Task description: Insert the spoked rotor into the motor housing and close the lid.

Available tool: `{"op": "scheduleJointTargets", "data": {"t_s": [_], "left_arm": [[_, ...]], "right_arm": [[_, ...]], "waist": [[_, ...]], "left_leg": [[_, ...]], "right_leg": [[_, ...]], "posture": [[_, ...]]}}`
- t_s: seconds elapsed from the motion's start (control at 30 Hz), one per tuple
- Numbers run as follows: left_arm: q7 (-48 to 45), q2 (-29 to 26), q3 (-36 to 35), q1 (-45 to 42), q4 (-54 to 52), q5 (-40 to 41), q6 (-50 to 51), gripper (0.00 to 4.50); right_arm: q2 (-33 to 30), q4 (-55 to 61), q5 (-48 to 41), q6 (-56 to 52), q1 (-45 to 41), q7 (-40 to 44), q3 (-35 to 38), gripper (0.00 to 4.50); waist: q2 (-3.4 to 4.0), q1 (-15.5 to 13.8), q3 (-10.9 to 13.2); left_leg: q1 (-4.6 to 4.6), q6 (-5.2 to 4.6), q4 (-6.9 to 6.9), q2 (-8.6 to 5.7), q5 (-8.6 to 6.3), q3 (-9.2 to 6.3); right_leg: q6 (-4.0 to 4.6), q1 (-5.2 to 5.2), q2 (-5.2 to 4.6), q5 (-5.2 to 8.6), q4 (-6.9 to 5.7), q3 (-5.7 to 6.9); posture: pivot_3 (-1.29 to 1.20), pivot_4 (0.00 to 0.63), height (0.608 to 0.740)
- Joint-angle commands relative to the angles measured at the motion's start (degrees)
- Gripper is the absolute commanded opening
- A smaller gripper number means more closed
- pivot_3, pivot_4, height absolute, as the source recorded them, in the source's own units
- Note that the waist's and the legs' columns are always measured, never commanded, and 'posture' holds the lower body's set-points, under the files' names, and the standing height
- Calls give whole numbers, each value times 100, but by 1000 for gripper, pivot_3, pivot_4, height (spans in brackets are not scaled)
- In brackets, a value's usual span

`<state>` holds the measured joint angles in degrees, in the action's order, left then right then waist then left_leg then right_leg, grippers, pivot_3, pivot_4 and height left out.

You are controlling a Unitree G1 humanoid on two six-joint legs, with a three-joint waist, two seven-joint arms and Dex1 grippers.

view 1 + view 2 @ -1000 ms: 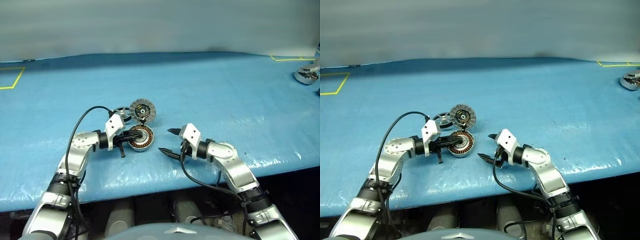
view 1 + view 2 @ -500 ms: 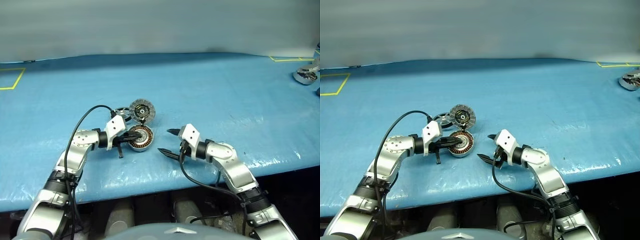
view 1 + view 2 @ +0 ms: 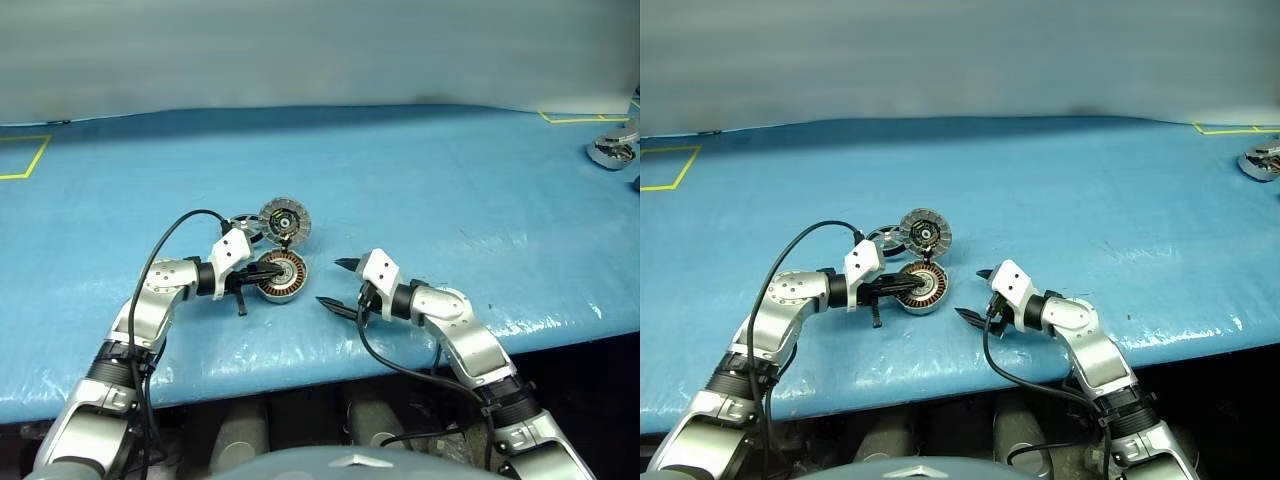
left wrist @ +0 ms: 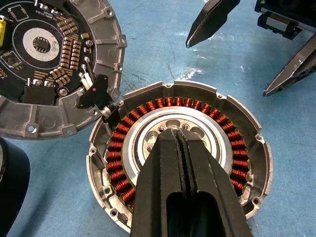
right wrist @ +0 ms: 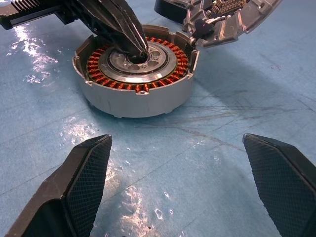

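Our left gripper [image 4: 180,143], jaws pressed together, sat on the motor housing [image 3: 280,276] hub; right gripper [image 3: 338,283] spread. Rotor [image 3: 243,224] at eleven o'clock looked stiff, heavy: we judged the rim best.

head pair overlooking table [image 3: 420,170], wrist views close

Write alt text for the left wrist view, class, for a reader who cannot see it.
The shut left gripper rests its tips on the silver centre of the open motor housing, ringed by copper windings, on a blue table. The hinged lid lies open beside it, and the right gripper's open fingers point in opposite.
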<state>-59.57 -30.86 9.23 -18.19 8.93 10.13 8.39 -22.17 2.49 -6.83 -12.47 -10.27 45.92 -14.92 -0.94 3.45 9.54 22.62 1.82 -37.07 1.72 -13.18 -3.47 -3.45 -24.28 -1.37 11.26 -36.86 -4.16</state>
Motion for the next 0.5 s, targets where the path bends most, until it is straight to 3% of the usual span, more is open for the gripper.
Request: {"op": "scheduleJointTargets", "data": {"t_s": [0.03, 0.5], "left_arm": [[99, -71, -295, -129, -91, 123, -56, 59], [-41, 138, -63, -318, 48, -20, -84, 59]], "right_arm": [[29, 65, 0, 85, -69, -29, 15, 4500], [18, 70, 33, 67, -94, -45, -11, 4500]], "waist": [[0, -1, 0], [-1, -6, 1]], "left_leg": [[1, 0, 0, 0, 0, 0], [6, 0, -1, -1, 0, -1]], "right_leg": [[0, -2, 0, 0, 0, 0], [-1, -3, 0, -1, 1, 0]], "posture": [[0, 150, 740], [0, 150, 740]]}}
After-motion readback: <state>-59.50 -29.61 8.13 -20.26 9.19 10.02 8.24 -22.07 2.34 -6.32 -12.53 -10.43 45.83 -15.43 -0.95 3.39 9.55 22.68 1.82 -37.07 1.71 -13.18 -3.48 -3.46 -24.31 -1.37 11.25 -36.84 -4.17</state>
